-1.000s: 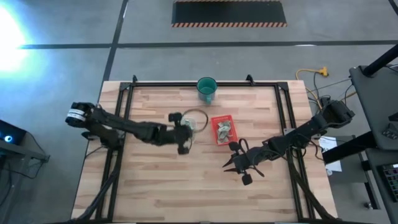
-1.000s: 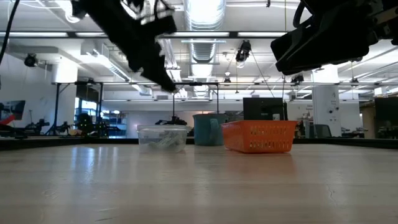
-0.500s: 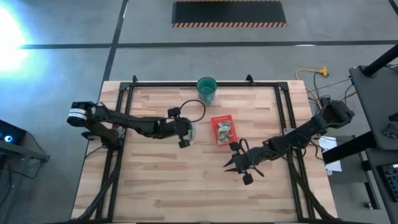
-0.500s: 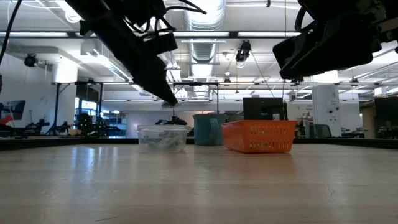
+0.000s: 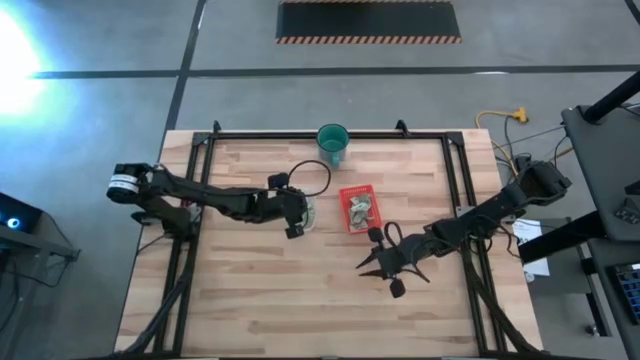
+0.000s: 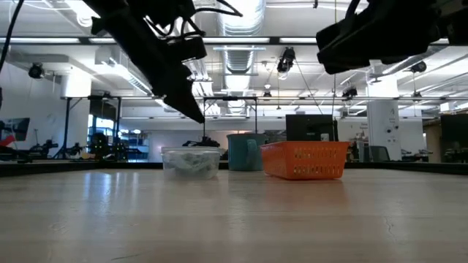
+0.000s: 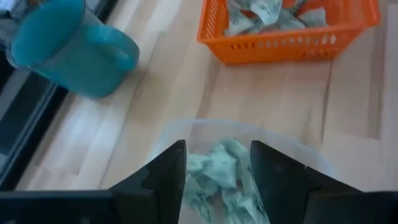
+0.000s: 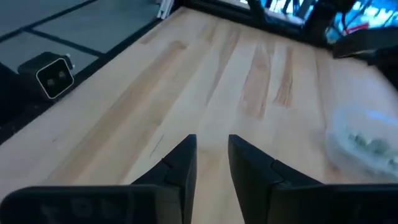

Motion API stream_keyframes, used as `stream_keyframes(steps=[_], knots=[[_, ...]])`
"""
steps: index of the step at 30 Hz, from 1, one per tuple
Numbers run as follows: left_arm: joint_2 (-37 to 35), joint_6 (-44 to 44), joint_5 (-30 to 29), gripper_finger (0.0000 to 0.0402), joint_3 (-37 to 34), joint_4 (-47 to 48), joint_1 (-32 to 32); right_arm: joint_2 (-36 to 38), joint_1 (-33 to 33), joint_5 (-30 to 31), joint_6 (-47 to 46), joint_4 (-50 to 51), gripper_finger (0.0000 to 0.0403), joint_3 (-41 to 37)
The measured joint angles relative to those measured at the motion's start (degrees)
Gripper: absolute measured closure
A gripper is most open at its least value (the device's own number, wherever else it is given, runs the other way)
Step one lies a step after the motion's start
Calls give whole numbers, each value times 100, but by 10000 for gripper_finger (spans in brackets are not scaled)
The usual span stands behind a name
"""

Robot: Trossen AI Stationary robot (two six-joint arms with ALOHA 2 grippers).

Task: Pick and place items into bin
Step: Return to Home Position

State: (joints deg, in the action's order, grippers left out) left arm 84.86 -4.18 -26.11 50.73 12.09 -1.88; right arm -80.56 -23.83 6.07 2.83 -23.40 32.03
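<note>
The left gripper (image 7: pixel 217 148) hangs just above the clear round bin (image 6: pixel 191 162). Its 2 fingers (image 7: pixel 165 177) are spread apart and hold nothing. Inside this bin lies a heap of small pale green-and-white packets (image 7: pixel 217 177). Behind it, near the far table edge, stands the teal cup (image 5: pixel 332 143). Just beside the clear bin, on the right, sits the orange basket (image 6: pixel 303 162), with more such packets (image 7: pixel 268 14) in it. The right gripper (image 8: pixel 212 149) hovers over the bare wooden table (image 5: pixel 300 300), nearer the front, its fingers a little parted and empty.
</note>
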Motion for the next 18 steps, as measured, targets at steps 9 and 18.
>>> stream_keyframes(steps=[9, 18], knots=[[-632, 598, 473, 237, -824, -1419, -330, 594, 113, 1488, 35, -83, 319, -428], [-1944, 646, 997, 237, -2903, -4183, -504, 1790, 1152, -721, 277, -2151, 336, -1841]])
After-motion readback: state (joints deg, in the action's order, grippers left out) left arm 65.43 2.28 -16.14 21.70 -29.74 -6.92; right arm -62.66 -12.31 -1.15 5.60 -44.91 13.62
